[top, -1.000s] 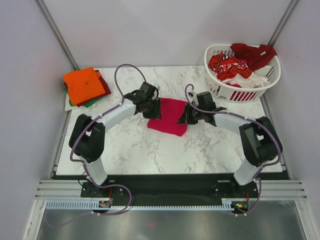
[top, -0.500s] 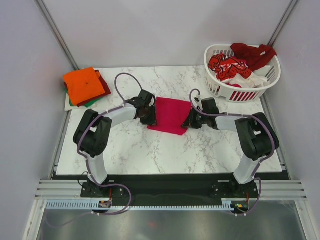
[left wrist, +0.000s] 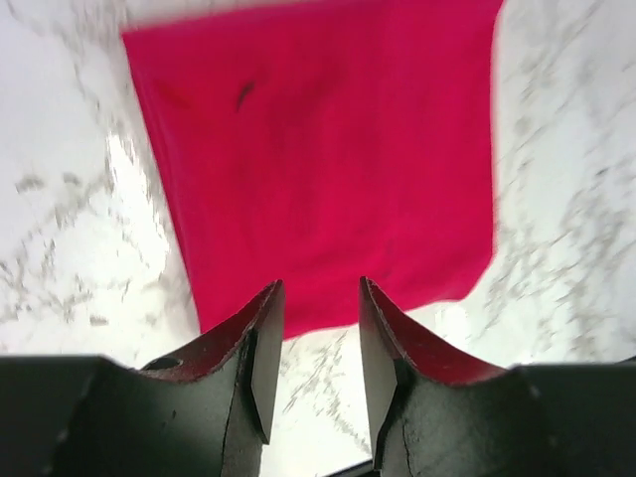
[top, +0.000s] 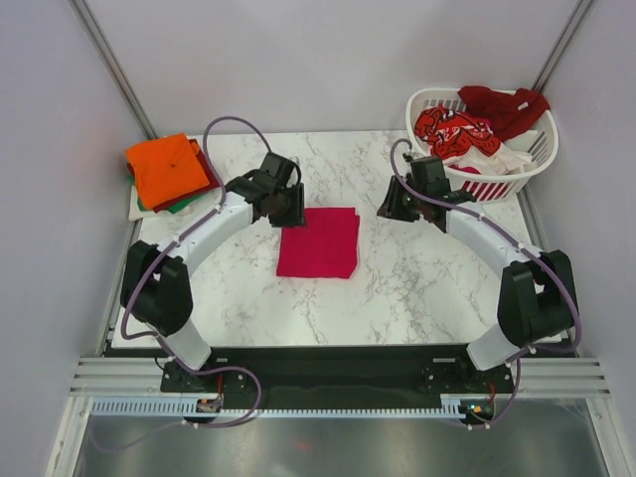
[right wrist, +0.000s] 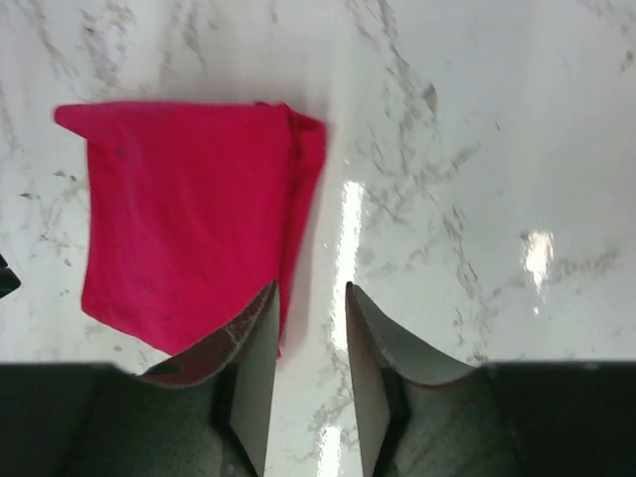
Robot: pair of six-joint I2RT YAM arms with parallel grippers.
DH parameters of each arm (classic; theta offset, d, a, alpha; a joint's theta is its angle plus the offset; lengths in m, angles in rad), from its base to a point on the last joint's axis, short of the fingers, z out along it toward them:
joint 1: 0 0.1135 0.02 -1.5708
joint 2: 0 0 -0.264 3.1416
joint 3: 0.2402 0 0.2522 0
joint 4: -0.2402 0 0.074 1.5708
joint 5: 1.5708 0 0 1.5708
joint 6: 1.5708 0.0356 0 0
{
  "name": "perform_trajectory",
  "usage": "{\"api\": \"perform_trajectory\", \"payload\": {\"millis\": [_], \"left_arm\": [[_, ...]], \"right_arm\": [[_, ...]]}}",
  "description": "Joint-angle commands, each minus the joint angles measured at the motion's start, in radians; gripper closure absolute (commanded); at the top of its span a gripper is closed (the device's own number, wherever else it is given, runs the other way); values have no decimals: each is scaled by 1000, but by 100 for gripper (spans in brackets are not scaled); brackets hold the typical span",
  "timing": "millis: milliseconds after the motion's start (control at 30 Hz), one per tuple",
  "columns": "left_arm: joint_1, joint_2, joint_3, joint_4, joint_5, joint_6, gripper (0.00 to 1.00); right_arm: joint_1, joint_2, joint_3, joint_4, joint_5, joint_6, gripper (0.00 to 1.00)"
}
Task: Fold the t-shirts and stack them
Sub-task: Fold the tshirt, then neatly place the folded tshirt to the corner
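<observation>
A magenta-red t-shirt (top: pixel 319 242) lies folded into a flat rectangle on the marble table (top: pixel 417 283). It also shows in the left wrist view (left wrist: pixel 318 159) and the right wrist view (right wrist: pixel 184 219). My left gripper (top: pixel 290 207) is open and empty, raised just beyond the shirt's far left corner. My right gripper (top: pixel 390 207) is open and empty, raised to the right of the shirt, apart from it. A stack of folded t-shirts with an orange one (top: pixel 167 169) on top lies at the far left corner.
A white slatted basket (top: pixel 435 174) at the far right corner holds a red-patterned shirt (top: pixel 454 132), a dark red one (top: pixel 503 106) and white cloth. Grey walls close in the left and right sides.
Both grippers have let go of the magenta-red shirt and lifted away toward the far side. The shirt now lies flat as a neat rectangle, shifted a little nearer.
</observation>
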Motion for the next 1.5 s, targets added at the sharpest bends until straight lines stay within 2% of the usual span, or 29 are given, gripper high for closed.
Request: {"api": "perform_trajectory", "payload": {"millis": [0,167,233,467,600,800,867,933,1033,1067,1100,1133,1233,1333,1367,1467], "left_arm": [[6,73,141,-27,-16,56,57],[53,219,281,-26,26,102,60],[70,277,315,-24,32,106,61],[129,415,359,-6,43,91,64],[155,458,384,7,32,89,65],[211,547,430,11,46,89,67],[221,538,424,10,58,79,66],[216,470,384,26,55,76,60],[216,336,289,89,23,88,29],[218,313,266,100,4,94,13],[219,291,231,108,7,96,8],[222,278,215,117,15,97,6],[227,277,143,183,94,71,9],[231,265,19,183,129,71,9],[233,270,-3,415,308,29,11],[234,329,-1,494,375,16,15]], "right_arm": [[19,93,125,-11,-76,-26,63],[68,295,282,39,-211,-20,74],[80,339,311,61,-228,-9,75],[60,527,426,47,-161,5,77],[30,577,414,16,-101,-12,78],[8,555,342,6,-38,-35,78],[9,551,348,-10,-21,-41,78],[10,540,354,-30,-12,-57,77],[11,473,357,-42,14,-65,69],[11,425,362,-45,19,-65,59],[14,399,366,-57,28,-71,54],[16,373,371,-65,34,-71,42],[19,278,385,-105,43,-83,31],[20,181,367,-146,48,-94,26],[20,129,341,-154,48,-97,25],[20,25,276,-172,44,-94,23]]}}
